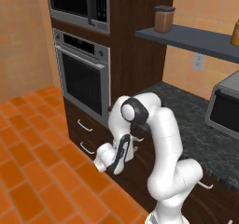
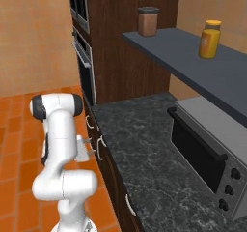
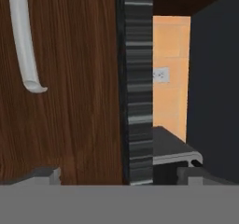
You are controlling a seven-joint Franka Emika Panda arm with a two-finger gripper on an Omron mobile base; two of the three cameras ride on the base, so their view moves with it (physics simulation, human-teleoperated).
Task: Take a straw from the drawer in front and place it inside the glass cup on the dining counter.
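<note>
Reaching for the drawer (image 3: 70, 101) comes first; its handle (image 3: 23, 41) sits off-centre. Centre the gripper's (image 3: 119, 176) spread jaws around it before closing

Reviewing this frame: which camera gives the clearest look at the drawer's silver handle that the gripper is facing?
The hand view: the curved silver handle runs large and sharp down the dark wood drawer front. In the left base view the arm mostly covers that drawer. In the right base view the handles are small, edge-on slivers.

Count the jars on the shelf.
2. A brown jar with a dark lid stands at the shelf's end by the tall cabinet; a yellow jar stands farther along. More may be out of frame.
</note>
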